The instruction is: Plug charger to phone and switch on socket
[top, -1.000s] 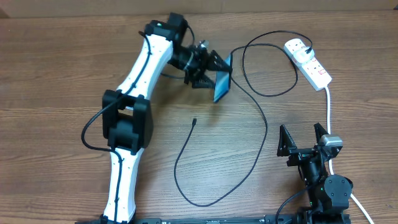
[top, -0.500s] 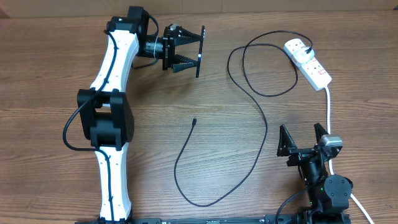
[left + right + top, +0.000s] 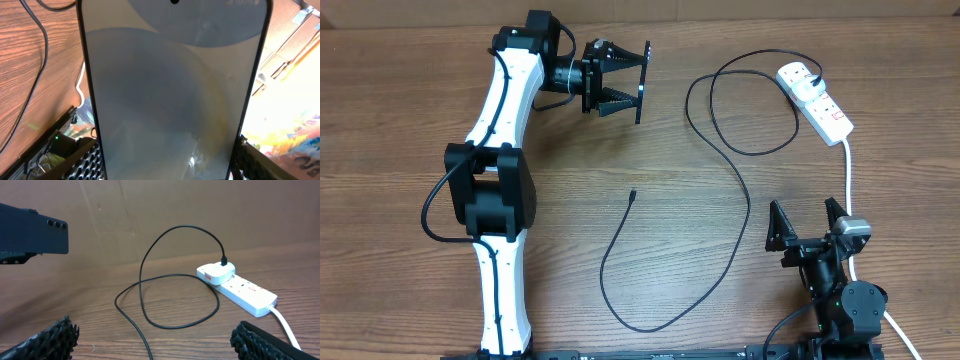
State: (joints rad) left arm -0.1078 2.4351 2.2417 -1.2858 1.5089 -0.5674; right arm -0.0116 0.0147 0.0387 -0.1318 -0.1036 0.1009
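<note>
Overhead: slim dark-edged phone [image 3: 645, 60] clenched in left gripper [image 3: 637, 84], unplugged.
Thin black charger cable tip [image 3: 633, 196] well outside both jaws; right gripper [image 3: 807, 220] agape; white socket strip [image 3: 817, 100] untouched.

left gripper [image 3: 640, 82] clamped, right gripper [image 3: 809, 222] spread

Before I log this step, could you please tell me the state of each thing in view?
phone: held clear of the table, no cable in it
left gripper: shut on the phone
charger: one end plugged into the socket, connector tip loose on the table
socket: switches unreadable
right gripper: open, empty
</note>
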